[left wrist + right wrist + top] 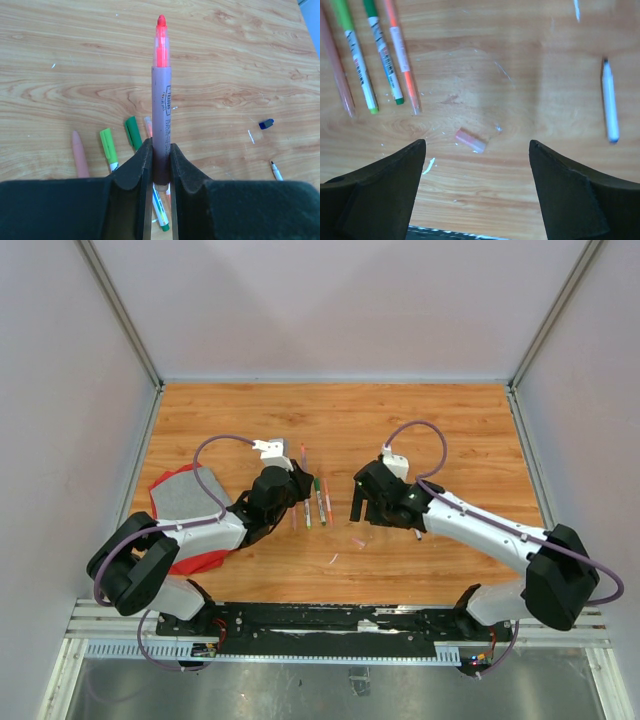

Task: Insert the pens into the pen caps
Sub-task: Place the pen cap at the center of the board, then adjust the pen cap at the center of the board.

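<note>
My left gripper [160, 145] [298, 485] is shut on a pen [161, 105] with a light purple barrel. Its bare red-pink tip points away from me, above the table. Under it a row of capped pens lies on the wood: pink [79, 157], light green [108, 145], dark green [133, 132] and orange [402, 60]. My right gripper [477, 142] [362, 505] hangs open over the table with nothing in it. A short pink pen cap [470, 140] [357, 541] lies on the wood just beyond the gap between its fingers. A white pen [610, 100] lies to its right.
A small blue cap [266, 123] lies off to the right in the left wrist view. A red and grey cloth [185, 502] sits at the table's left edge under the left arm. White scraps [334, 558] dot the wood near the front rail [330, 625].
</note>
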You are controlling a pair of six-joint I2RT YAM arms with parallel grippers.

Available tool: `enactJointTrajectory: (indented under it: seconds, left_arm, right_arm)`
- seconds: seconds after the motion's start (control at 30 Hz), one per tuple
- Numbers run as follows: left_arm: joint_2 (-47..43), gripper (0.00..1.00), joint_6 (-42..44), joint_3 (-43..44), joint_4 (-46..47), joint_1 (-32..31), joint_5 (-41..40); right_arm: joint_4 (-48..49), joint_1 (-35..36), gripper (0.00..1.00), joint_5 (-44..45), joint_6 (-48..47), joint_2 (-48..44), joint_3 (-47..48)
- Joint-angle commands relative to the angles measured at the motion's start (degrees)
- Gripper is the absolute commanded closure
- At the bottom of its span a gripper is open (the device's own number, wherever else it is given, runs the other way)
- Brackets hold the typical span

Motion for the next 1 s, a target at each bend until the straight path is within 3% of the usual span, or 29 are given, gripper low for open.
enactJointTrajectory:
  seconds: [0.0,0.1,0.43,0.97]
  left_arm:
    - [-0.8,1.00,-0.1,0.1,0.8,0.2,-0.8]
    - [-0.9,0.99,-0.1,0.0,0.8,0.2,-0.7]
    - [-0.8,1.00,0.1,0.1,0.9,0.2,-0.4]
    - [-0.6,1.00,0.1,0.2,1.0,0.2,0.2]
  right_arm:
    - [-12.9,1.5,0.16,5.2,32.2,2.3,1.2]
    - [-18.4,1.9,0.16,3.1,38.6,6.6,4.4]
    - [-21.4,2.1,0.20,-4.8,39.2,19.6,12.0]
    - [-19.5,2.1,0.33,-7.1,38.1,24.6,12.7]
